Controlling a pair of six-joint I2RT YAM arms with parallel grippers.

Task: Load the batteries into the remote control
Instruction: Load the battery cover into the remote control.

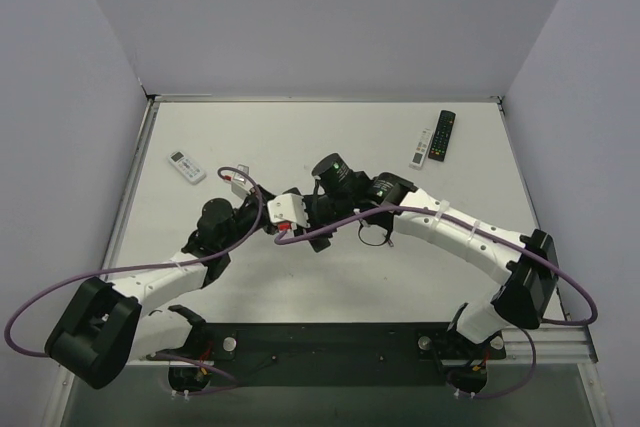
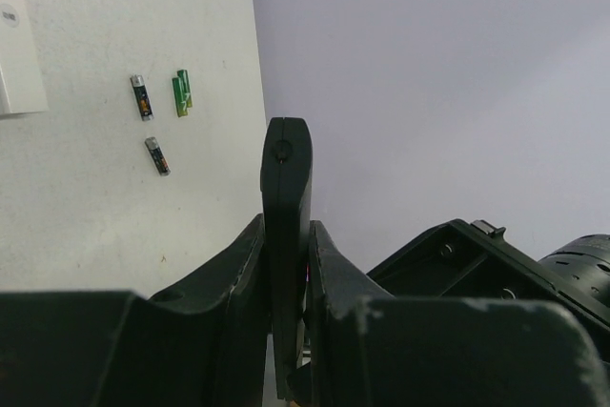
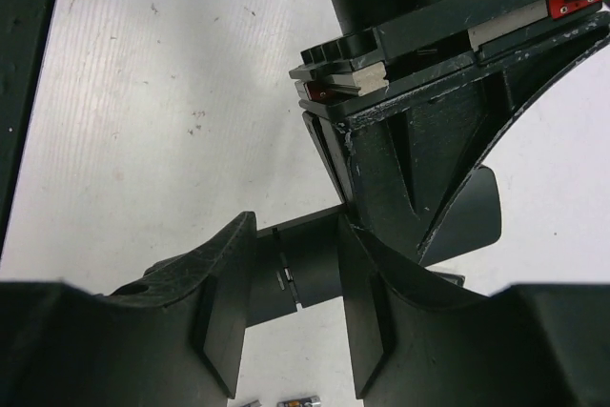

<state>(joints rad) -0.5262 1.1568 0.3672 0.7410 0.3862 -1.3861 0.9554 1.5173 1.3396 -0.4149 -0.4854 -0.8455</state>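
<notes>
A black remote (image 2: 286,178) stands edge-on between my left gripper's (image 2: 286,264) fingers, which are shut on it. In the right wrist view my right gripper (image 3: 297,278) is part open over the same remote's back (image 3: 295,269), where a cover seam shows, just below the left gripper (image 3: 429,140). In the top view both grippers, left (image 1: 305,215) and right (image 1: 322,230), meet at mid-table. Four batteries lie on the table: two dark ones and two green ones. The arms hide them in the top view.
A black remote (image 1: 441,134) and a white remote (image 1: 422,147) lie at the far right. Another white remote (image 1: 187,166) lies at the far left. Purple cables loop off both arms. Grey walls bound the table (image 1: 260,137).
</notes>
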